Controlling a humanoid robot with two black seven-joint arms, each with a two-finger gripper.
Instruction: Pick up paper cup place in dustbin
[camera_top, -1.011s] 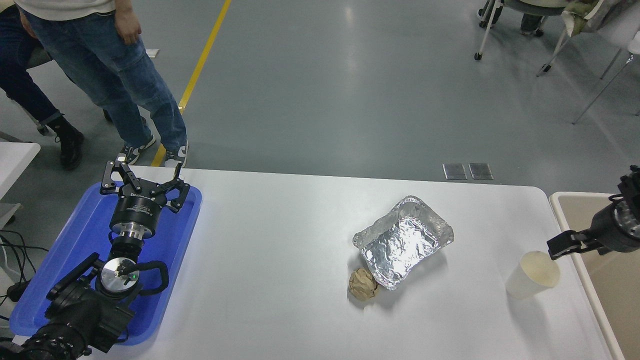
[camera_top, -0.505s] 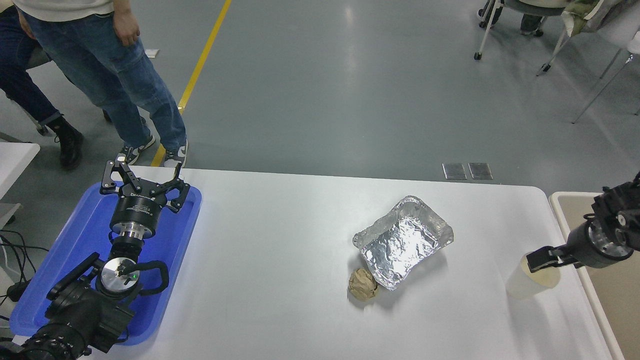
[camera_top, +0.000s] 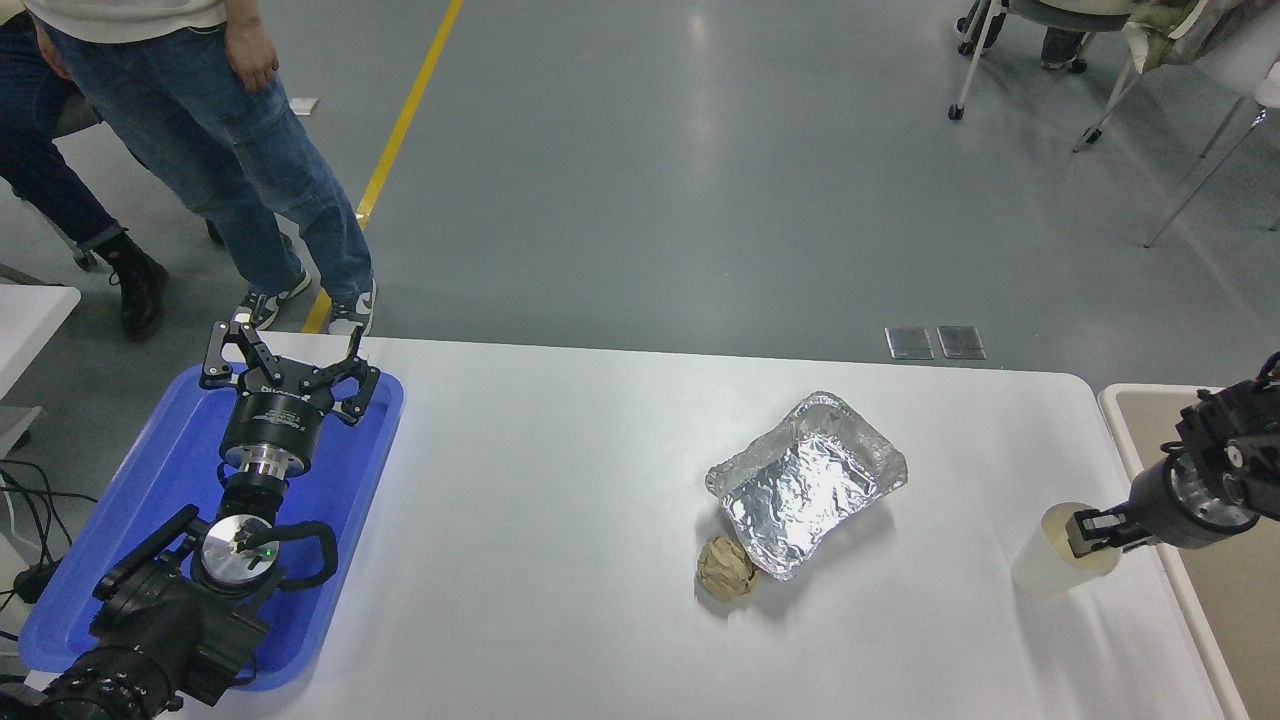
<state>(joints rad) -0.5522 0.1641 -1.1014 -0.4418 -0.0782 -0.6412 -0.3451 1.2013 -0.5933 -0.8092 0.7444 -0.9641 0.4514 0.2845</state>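
Note:
The paper cup (camera_top: 1045, 565) stands upright near the table's right edge, cream-white with its round rim up. My right gripper (camera_top: 1088, 531) comes in from the right edge and sits at the cup's rim, over the right side of its mouth, covering part of the rim. The view is side-on, so its state is unclear. The dustbin (camera_top: 1122, 412) stands just beyond the table's right edge, beige with a pale rim, partly hidden by the right arm. My left gripper (camera_top: 285, 362) is parked open over the blue tray at the lower left.
A crinkled silver foil tray (camera_top: 808, 480) lies right of the table's centre, with a crumpled brown paper ball (camera_top: 727, 568) at its near left corner. The blue plastic tray (camera_top: 150, 500) lies at the left. A person's legs (camera_top: 230, 150) stand beyond the far left corner.
My right gripper has moved down and left from above the dustbin's edge to the cup's rim. The cup has stayed in place. The left arm has not moved.

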